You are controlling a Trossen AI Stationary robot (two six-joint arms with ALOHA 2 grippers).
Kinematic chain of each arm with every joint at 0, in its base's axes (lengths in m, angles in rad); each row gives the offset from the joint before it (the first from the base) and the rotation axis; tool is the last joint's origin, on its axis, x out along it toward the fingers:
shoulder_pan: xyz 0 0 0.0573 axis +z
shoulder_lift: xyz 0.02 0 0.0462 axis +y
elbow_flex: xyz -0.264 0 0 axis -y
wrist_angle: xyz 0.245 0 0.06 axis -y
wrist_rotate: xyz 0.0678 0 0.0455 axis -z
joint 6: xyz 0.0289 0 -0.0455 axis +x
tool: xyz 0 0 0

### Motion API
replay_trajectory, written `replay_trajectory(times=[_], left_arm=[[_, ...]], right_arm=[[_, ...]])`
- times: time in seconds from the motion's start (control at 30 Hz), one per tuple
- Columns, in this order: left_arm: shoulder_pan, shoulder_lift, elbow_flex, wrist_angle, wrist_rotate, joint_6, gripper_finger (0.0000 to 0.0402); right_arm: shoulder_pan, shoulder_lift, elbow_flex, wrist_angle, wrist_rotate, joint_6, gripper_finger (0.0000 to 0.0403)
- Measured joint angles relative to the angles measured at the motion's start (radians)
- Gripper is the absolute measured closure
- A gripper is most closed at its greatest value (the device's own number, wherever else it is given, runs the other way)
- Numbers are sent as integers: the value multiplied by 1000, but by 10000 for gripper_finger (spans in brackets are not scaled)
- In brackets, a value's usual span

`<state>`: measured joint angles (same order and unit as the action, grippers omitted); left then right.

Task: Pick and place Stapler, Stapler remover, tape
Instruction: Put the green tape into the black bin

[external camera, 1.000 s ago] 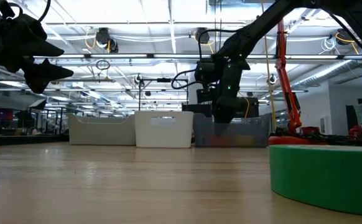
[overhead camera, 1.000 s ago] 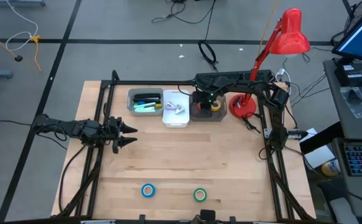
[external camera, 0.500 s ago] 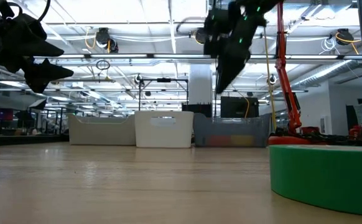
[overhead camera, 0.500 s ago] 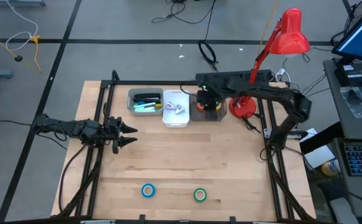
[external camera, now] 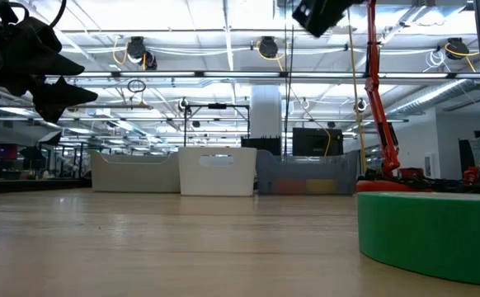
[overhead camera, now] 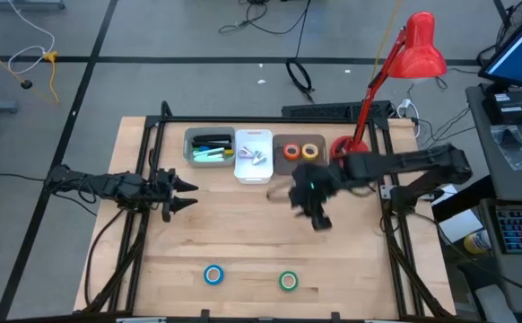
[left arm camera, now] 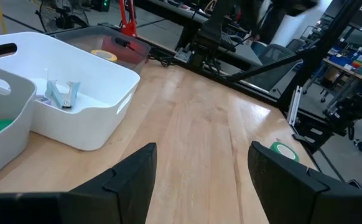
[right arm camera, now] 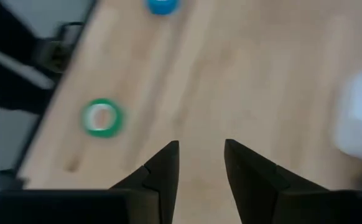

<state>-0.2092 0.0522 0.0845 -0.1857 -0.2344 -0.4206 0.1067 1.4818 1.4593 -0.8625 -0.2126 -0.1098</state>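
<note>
My right gripper (overhead camera: 320,222) hangs open over the table's right middle, high above the wood, with nothing between its fingers (right arm camera: 201,167). The green tape (overhead camera: 288,282) and the blue tape (overhead camera: 213,275) lie flat near the front edge. Orange and yellow tape (overhead camera: 300,151) lie in the dark bin at the far edge. The staple remover (left arm camera: 63,93) lies in the white bin (overhead camera: 254,169). The black stapler (overhead camera: 210,140) lies in the grey bin. My left gripper (overhead camera: 186,193) waits open at the table's left.
Three bins stand in a row along the far edge: grey (overhead camera: 189,152), white, dark (overhead camera: 279,161). A red desk lamp (overhead camera: 351,152) stands at the far right. Bare wood (overhead camera: 243,233) lies between the bins and the two rolls near the front.
My right gripper has risen out of the dark bin at the far edge and swung toward the table's middle and near side, tipping as it went. It carries nothing. The yellow and orange rolls stay in the bin.
</note>
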Motion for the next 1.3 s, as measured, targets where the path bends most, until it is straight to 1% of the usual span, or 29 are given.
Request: replay_trajectory(times=[0.1,0.2,0.3,0.37,0.43,0.57,0.7,0.9,1.13,1.3], left_arm=[[0,0,0,0,0,0,151],[0,0,0,0,0,0,151],[0,0,0,0,0,0,151],[0,0,0,0,0,-1,151],[0,0,0,0,1,2,151],[0,9,0,-2,1,3,151],[0,20,1,-3,2,4,151],[0,33,1,0,8,5,151],[0,47,1,-3,9,7,151],[0,60,0,-2,9,6,151]], right_arm=[[97,18,0,28,11,55,281],[180,30,-2,36,61,108,279],[233,62,2,105,88,161,275],[265,86,-2,115,109,199,273],[278,121,1,186,107,225,272],[309,187,0,228,103,269,270],[329,256,-2,257,65,315,270],[327,346,0,337,-2,412,270],[335,429,0,335,-28,471,270],[336,475,0,320,-24,484,266]])
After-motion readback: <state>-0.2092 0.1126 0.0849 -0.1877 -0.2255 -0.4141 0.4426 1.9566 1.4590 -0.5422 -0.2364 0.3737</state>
